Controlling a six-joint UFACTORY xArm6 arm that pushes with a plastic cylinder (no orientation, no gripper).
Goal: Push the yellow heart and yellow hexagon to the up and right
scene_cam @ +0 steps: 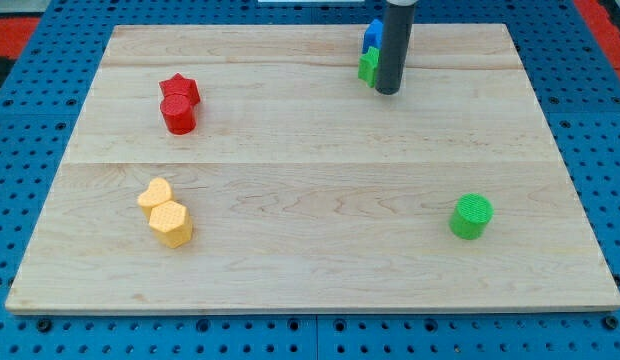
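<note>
Wooden board (320, 250): pale, planked, fills most of the view; rests on a blue perforated base (590, 80).

Dark rod (393, 45): upright, enters from the view's top, right of centre. My tip (388, 91) sits on the board near the top edge, touching or just beside the small green block. The rod carries no jaws or fingers, so there is nothing to open, close or hold.

Green cylinder (472, 216): stands alone at the view's lower right, well apart from all else.

Yellow hexagon (171, 223): lower left of the board, well apart from my tip.

Yellow heart (155, 192): touching the hexagon, just above and left of it.

Red cylinder (178, 114): upper left of the board.

Red star (179, 88): touching the red cylinder, just above it.

Small green block (367, 68): shape unclear, partly hidden behind the rod, on its left.

Blue block (372, 35): shape unclear, just above the small green block, partly hidden by the rod.
</note>
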